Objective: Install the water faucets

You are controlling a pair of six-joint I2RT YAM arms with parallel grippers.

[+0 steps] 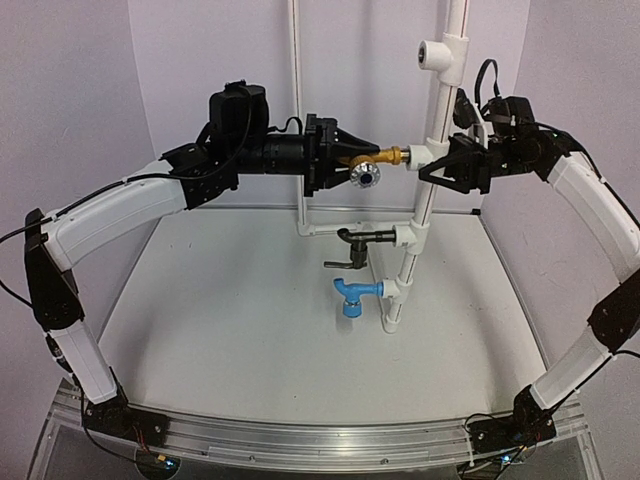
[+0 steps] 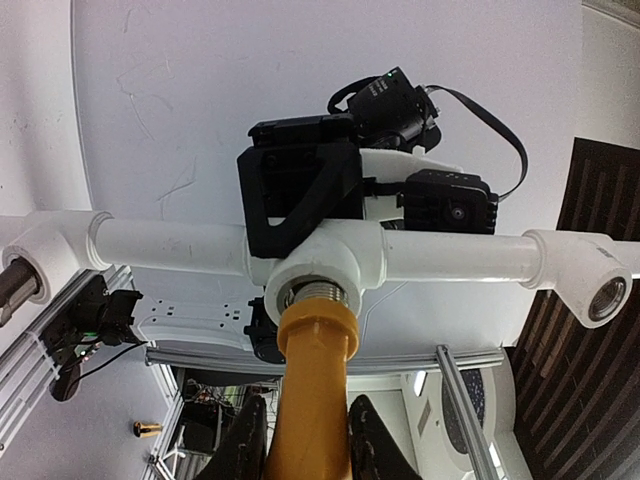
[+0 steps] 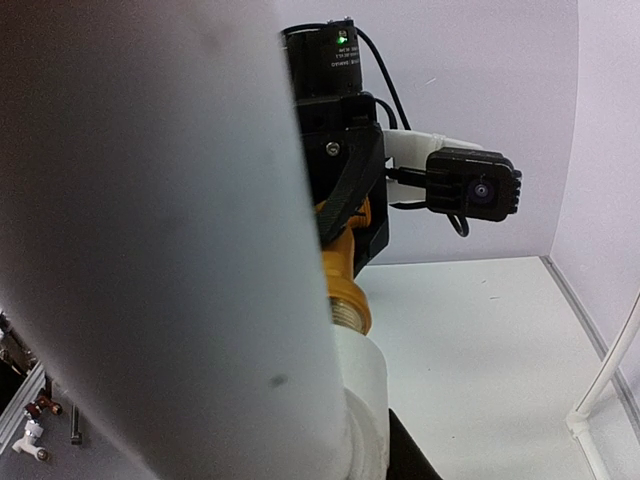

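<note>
Nearest the overhead camera ran the metal rail (image 1: 320,440) that carried both arm bases, and beyond it spread the pale worktop (image 1: 250,300). From the far right of the worktop rose the white pipe stand (image 1: 424,205), its side outlets facing left so that faucets could be screwed in level. The left arm (image 1: 110,215) and the right arm (image 1: 590,200) arched in from either side to meet at one outlet (image 2: 325,265), above the two lower ones. The right hand (image 1: 445,162) was closed round the upright pipe at that outlet, apparently to brace the stand against twisting. The left hand (image 1: 345,160) was fully closed on the stem of the brass faucet (image 1: 385,157). It held the faucet level and in line with the outlet, so that the wrist could turn it like a screwdriver. The faucet's threaded end sat in the mouth of the outlet, but a band of bare thread showed in the left wrist view, so I judged it only partly screwed home. Lower down, the black faucet (image 1: 362,237) and the blue faucet (image 1: 355,295) stood in their own outlets with handles turned down, seemingly installed. At the top of the stand, the top outlet (image 1: 435,55) held nothing.
</note>
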